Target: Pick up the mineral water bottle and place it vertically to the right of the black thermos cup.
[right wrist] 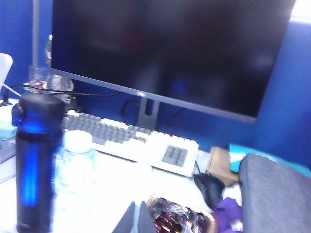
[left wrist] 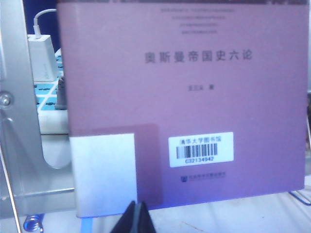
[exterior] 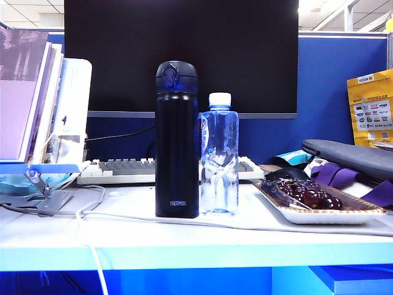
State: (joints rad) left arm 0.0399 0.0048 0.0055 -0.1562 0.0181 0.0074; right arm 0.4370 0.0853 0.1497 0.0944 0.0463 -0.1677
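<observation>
The black thermos cup [exterior: 177, 140] stands upright on the white desk, with "THERMOS" lettering near its base. Right beside it, on its right and touching or nearly so, the mineral water bottle [exterior: 218, 157] stands upright with its white cap on. Neither gripper appears in the exterior view. In the right wrist view the thermos [right wrist: 35, 160] and the bottle [right wrist: 74, 170] stand side by side; my right gripper [right wrist: 137, 217] is shut and empty, apart from the bottle and next to the cherry tray [right wrist: 177, 216]. My left gripper [left wrist: 137, 217] is shut and empty, pointing at a purple book [left wrist: 184, 102].
A tray of dark cherries [exterior: 319, 206] lies right of the bottle. Behind stand a keyboard [exterior: 129, 169] and a large dark monitor [exterior: 181, 55]. Books [exterior: 27, 92] lean at the left, a grey bag [exterior: 353, 157] and purple cloth at the right. A white cable [exterior: 153, 218] crosses the desk.
</observation>
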